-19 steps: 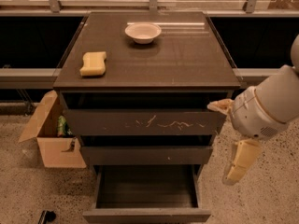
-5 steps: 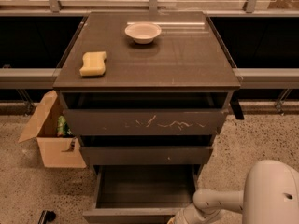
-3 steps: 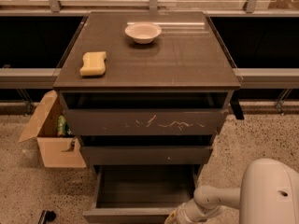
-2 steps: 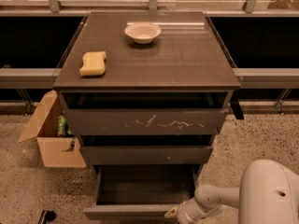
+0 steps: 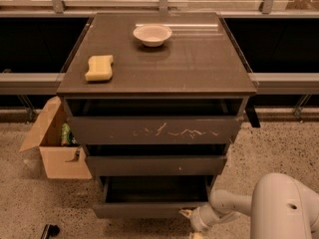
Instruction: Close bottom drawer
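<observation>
The bottom drawer (image 5: 149,210) is the lowest of the dark grey-brown cabinet's three. It stands partly pulled out, its plain front low in the view and its dark inside showing above the front. My gripper (image 5: 189,217) is at the bottom right, its pale tip against the right end of the drawer's front. The white arm (image 5: 279,208) fills the bottom right corner behind it. The middle drawer (image 5: 155,166) and the wide scratched top drawer (image 5: 154,130) sit above.
A white bowl (image 5: 152,34) and a yellow sponge (image 5: 99,67) lie on the cabinet top. An open cardboard box (image 5: 52,146) stands on the speckled floor left of the cabinet. A small dark object (image 5: 49,231) lies at the bottom left.
The gripper has swung from beside the cabinet's right down to the bottom drawer's front. The drawer has slid inward and sticks out less than before.
</observation>
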### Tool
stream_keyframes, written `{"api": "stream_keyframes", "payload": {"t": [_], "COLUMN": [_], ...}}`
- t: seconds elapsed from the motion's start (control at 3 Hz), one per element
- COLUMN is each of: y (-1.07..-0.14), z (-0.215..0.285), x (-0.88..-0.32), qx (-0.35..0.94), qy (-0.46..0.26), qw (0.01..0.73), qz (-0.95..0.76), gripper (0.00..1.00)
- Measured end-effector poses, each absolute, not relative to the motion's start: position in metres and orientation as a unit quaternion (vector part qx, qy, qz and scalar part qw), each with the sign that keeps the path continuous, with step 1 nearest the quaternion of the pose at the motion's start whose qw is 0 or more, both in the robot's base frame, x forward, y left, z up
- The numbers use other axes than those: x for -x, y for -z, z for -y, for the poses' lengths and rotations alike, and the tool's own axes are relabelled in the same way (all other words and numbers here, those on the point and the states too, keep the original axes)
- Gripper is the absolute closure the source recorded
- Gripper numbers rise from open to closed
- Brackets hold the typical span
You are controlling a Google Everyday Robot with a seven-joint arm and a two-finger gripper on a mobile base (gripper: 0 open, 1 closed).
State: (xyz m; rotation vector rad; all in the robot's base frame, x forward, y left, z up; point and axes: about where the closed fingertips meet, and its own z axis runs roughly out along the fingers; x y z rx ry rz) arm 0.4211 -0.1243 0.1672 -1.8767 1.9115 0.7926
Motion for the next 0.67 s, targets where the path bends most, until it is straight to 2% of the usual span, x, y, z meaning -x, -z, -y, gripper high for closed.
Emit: {"api": "stream_keyframes", "payload": {"t": [0.33, 0.67], "y": [-0.156, -0.154], "z": [0.137, 0.145], "x": [-0.465, -0.488], "qx": [0.663, 0.662], "qy": [-0.273, -0.264], "qw": [0.19, 0.2], "qz": [-0.67, -0.672], "gripper": [0.19, 0.42]}}
